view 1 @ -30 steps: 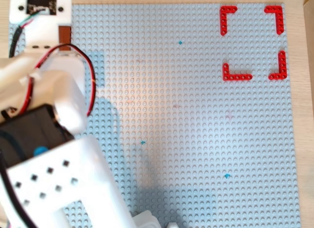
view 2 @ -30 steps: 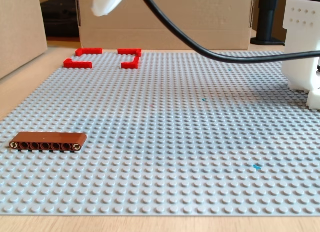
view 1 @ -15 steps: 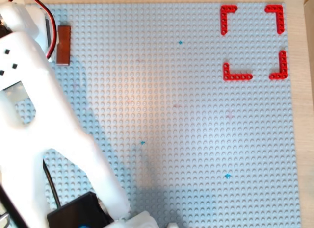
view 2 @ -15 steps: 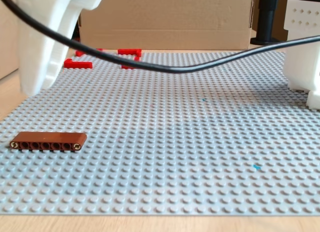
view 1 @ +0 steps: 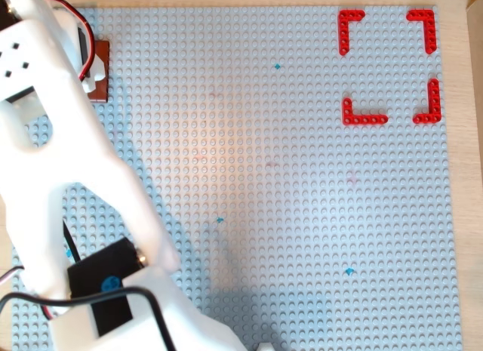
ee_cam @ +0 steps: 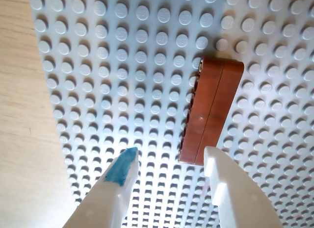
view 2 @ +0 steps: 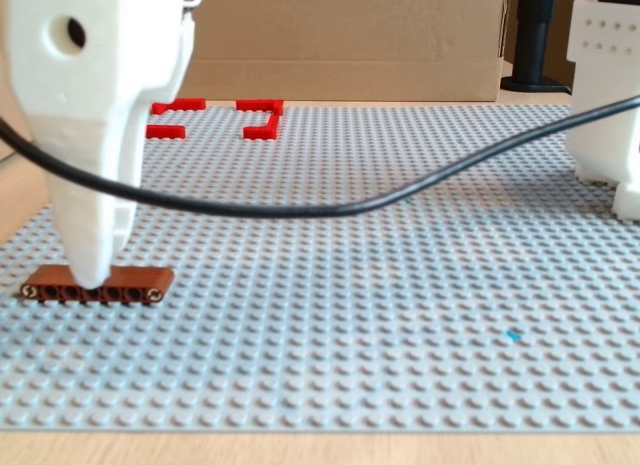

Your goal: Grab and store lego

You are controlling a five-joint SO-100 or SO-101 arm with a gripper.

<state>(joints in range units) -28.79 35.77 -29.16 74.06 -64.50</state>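
The reddish-brown lego (ee_cam: 212, 109) lies flat on the grey studded baseplate (ee_cam: 122, 66), near its edge. In the wrist view my gripper (ee_cam: 169, 157) is open just above the plate. The blue-taped left finger (ee_cam: 120, 171) stands well clear of the brick. The right finger (ee_cam: 221, 179) is right by the brick's near end. In the fixed view my gripper (view 2: 95, 273) comes down on the middle of the lego (view 2: 135, 287). In the overhead view the arm (view 1: 53, 124) covers most of the lego (view 1: 100, 72) at the plate's top left corner.
Several red L-shaped brackets (view 1: 351, 26) (view 1: 364, 117) mark a square at the top right of the baseplate (view 1: 264, 177); they show far back in the fixed view (view 2: 262, 110). A black cable (view 2: 350, 207) hangs across the fixed view. A cardboard box (view 2: 350, 35) stands behind.
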